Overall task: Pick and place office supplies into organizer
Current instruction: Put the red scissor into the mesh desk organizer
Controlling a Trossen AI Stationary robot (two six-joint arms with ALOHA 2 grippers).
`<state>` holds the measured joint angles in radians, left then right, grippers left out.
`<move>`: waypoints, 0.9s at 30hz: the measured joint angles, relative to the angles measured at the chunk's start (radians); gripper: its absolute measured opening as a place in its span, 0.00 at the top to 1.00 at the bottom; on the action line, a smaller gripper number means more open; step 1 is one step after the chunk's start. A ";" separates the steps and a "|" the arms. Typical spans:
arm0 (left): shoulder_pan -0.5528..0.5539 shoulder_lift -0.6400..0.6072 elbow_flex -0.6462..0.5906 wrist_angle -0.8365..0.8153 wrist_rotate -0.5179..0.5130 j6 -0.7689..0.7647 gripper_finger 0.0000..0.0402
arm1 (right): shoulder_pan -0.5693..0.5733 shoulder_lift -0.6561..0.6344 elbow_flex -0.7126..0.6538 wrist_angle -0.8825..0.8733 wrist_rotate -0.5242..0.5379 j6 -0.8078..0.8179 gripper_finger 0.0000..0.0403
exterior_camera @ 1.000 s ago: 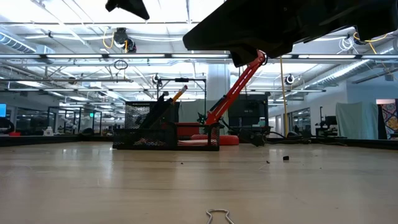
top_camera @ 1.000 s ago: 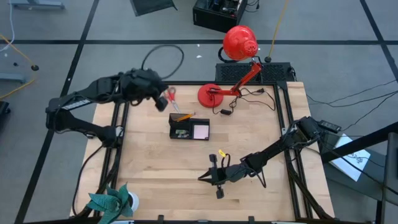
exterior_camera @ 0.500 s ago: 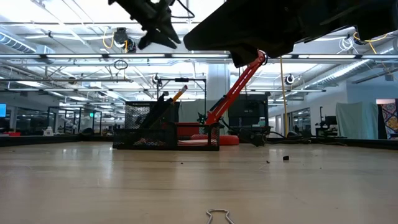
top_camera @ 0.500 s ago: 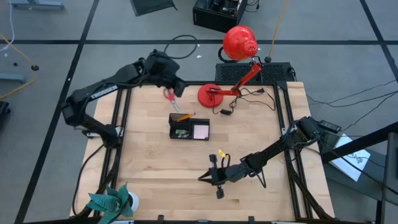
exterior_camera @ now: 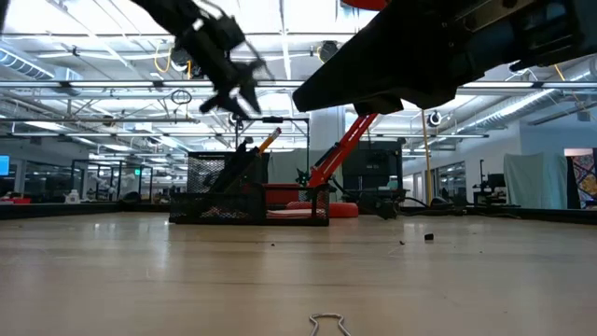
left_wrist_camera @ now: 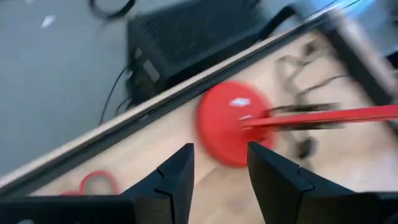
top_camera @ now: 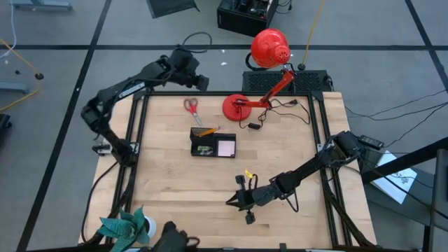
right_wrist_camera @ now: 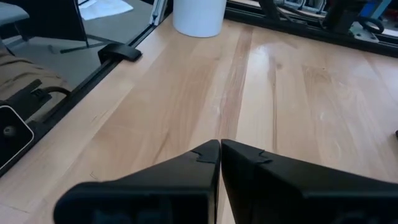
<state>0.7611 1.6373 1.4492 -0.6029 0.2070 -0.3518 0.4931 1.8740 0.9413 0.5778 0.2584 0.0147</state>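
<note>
Red-handled scissors (top_camera: 190, 108) lie flat on the table near its far edge; one handle loop (left_wrist_camera: 96, 182) shows in the left wrist view. The black organizer (top_camera: 212, 145) stands mid-table with a pink notepad (top_camera: 226, 148) in it and an orange pencil (top_camera: 207, 131) sticking out. My left gripper (top_camera: 201, 82) hangs open over the far edge, beyond the scissors, its fingers (left_wrist_camera: 180, 174) empty and pointing toward the lamp base. Low over the near part of the table, my right gripper (top_camera: 234, 200) is shut with nothing in it (right_wrist_camera: 220, 149).
A red lamp's round base (top_camera: 236, 107) stands right of the scissors, its head (top_camera: 270, 47) beyond the far edge. A dark bit (top_camera: 250, 218) and a wire clip (exterior_camera: 326, 324) lie near my right gripper. A potted plant (top_camera: 126, 227) fills the near left corner.
My left gripper has swung from over the scissors toward the table's far edge and to the right, sinking and rolling as it went, and its fingers have opened. The scissors lie where they were.
</note>
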 joint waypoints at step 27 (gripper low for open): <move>-0.003 0.250 -0.001 -0.242 -0.320 0.006 0.62 | -0.003 -0.001 -0.013 -0.075 0.001 0.003 0.98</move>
<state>0.7578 1.8869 1.4483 -0.8444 -0.1135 -0.3460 0.4900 1.8732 0.9282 0.5032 0.2599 0.0180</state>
